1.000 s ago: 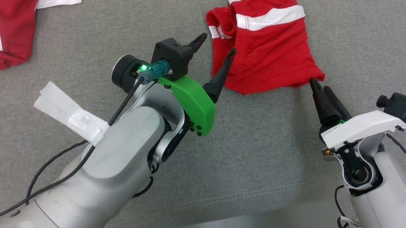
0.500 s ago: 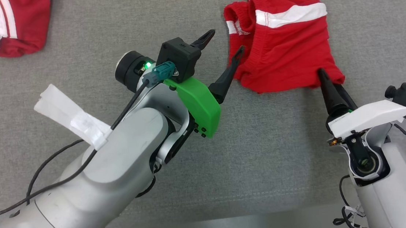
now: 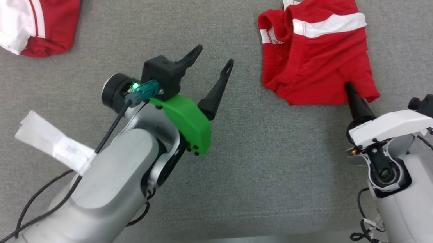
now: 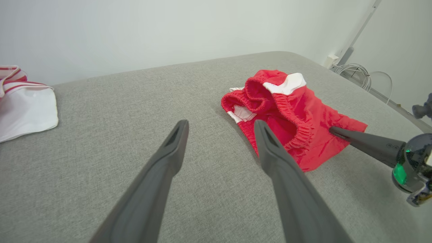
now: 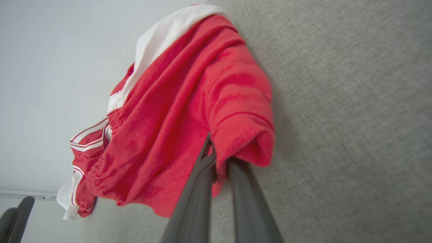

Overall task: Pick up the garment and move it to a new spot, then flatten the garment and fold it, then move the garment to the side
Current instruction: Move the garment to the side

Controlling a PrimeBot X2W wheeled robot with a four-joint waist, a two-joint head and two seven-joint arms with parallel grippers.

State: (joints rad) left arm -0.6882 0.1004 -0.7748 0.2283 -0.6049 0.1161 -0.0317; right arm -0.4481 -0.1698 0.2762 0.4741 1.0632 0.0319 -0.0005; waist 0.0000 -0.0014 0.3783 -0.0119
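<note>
One garment (image 3: 315,63) in right gripper (image 3: 349,87), one shirt (image 3: 34,11) apart.

We saw the garment (image 3: 316,59) lying on the padded surface (image 3: 236,158) to our right; a shirt (image 3: 22,14) lay far left, well apart

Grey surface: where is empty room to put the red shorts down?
Widest bare grey surface: between the left gripper and right gripper, nearer the robot than the red shorts. Another strip runs between the red-and-white shirt and the shorts. Crowded: the shorts' corner that the right gripper pinches.
</note>
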